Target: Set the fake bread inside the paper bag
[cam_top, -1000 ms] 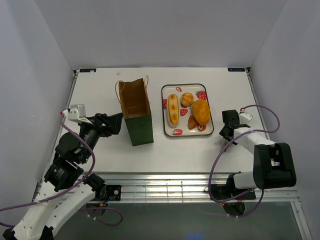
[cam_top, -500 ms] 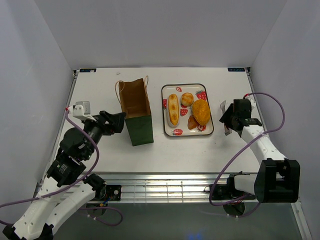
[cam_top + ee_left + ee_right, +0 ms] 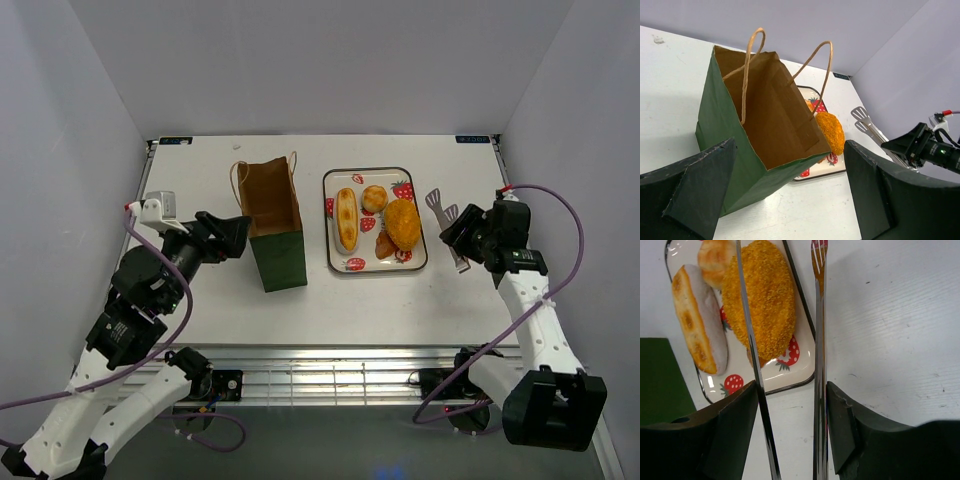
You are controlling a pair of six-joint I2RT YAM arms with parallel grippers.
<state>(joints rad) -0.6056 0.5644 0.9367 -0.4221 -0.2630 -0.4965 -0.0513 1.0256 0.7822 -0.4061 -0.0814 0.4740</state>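
The paper bag [image 3: 272, 225] stands upright and open-mouthed left of the tray; the left wrist view looks into its brown inside [image 3: 765, 120]. The fake bread lies on the strawberry tray [image 3: 376, 171]: a long roll [image 3: 346, 219], a round bun [image 3: 374, 198], a large oval orange bun [image 3: 403, 223] and a small dark piece [image 3: 385, 245]. My left gripper [image 3: 235, 237] is open just left of the bag, touching nothing. My right gripper [image 3: 462, 228] is shut on metal tongs [image 3: 444, 215], whose arms [image 3: 750, 340] stand apart. One arm crosses over the oval bun [image 3: 762, 295] and the other points past the tray's right edge.
The tray's rim [image 3: 800, 375] lies directly ahead of my right fingers, with the bag's green wall [image 3: 662, 380] at the far left of that view. White walls close the table at the back and on both sides. A metal rail runs along the near edge.
My right arm has lifted and turned, and the tongs now point back toward the tray. My left gripper is still beside the bag and stays open.
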